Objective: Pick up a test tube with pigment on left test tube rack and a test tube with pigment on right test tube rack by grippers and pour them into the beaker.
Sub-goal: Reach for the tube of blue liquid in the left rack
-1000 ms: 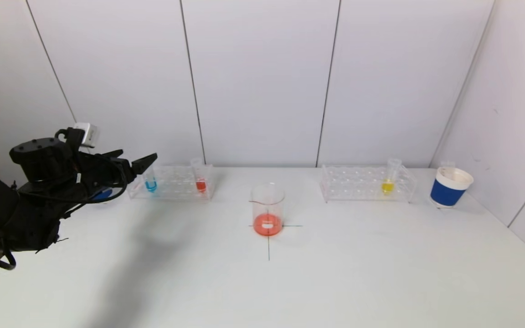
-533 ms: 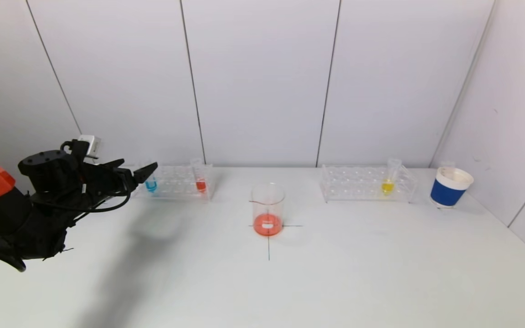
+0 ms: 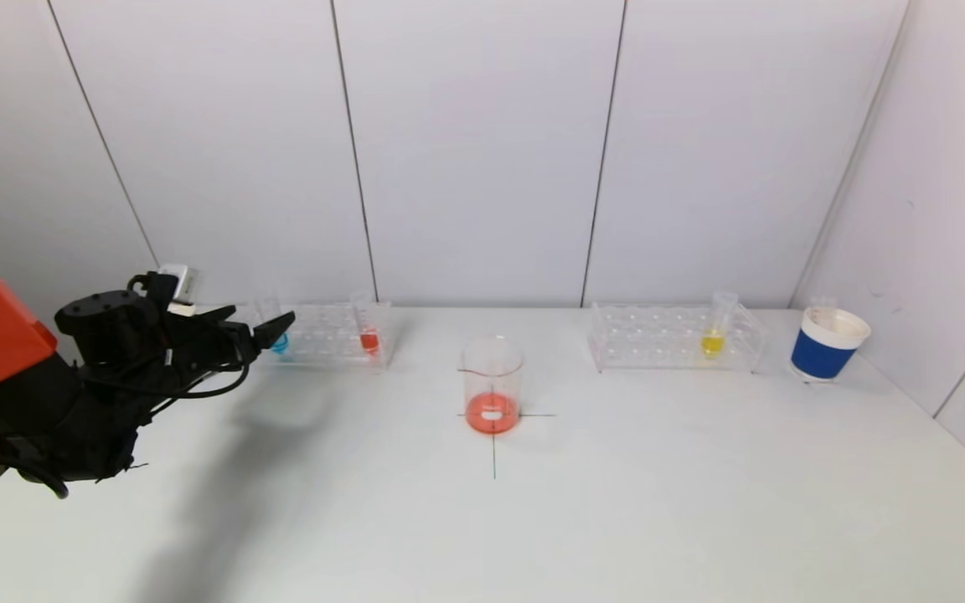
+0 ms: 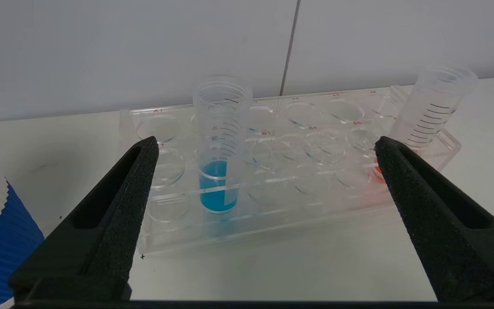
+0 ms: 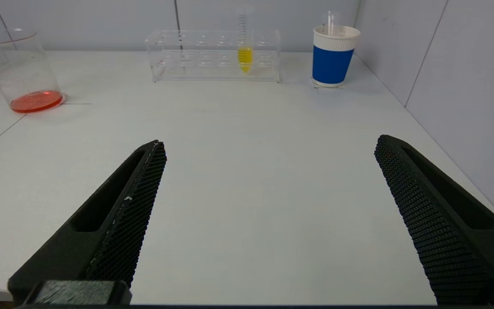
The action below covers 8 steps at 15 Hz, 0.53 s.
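Here my left gripper (image 4: 264,146) hangs at the left end of the left rack (image 4: 298,206), its fingers (image 4: 118,210) spread wide with nothing between them touching. The blue tube (image 4: 220,141) stands upright in the rack just ahead of me, closer to one finger than the other, and still apart from both. The red tube (image 4: 431,107) leans in the far end of the same rack, beyond my other finger. From the head view, my left gripper (image 3: 269,325) sits in front of the blue tube (image 3: 280,342), low over the table (image 3: 616,502). The beaker (image 3: 492,385) stands in the middle of the table with red liquid in its bottom, well apart from me. My right gripper (image 5: 268,146) is over the near right part of the table, fingers wide apart and empty; the right rack (image 5: 212,56) with the yellow tube (image 5: 244,53) lies well ahead of it, with a blue cup (image 5: 332,58) just beside that rack.
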### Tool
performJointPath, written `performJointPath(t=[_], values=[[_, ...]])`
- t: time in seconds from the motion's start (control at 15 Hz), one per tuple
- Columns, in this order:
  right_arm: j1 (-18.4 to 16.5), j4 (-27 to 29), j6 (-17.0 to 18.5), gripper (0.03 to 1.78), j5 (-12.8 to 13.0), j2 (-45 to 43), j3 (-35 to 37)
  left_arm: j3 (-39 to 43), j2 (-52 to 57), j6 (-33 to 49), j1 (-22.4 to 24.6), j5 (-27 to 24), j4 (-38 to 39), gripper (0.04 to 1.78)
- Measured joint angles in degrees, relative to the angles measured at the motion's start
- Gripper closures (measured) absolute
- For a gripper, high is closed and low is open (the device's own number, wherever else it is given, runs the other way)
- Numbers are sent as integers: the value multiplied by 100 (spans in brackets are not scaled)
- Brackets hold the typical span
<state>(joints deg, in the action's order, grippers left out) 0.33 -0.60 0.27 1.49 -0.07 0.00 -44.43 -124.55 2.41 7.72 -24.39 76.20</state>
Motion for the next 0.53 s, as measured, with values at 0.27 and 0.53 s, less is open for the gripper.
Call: performJointPath(t=[0.27, 0.53], values=[[0, 0, -2, 4, 0, 0, 0, -151, -157, -71, 0, -7, 26, 6], [0, 2, -2, 4, 0, 0, 0, -327, -301, -71, 0, -7, 34, 6]])
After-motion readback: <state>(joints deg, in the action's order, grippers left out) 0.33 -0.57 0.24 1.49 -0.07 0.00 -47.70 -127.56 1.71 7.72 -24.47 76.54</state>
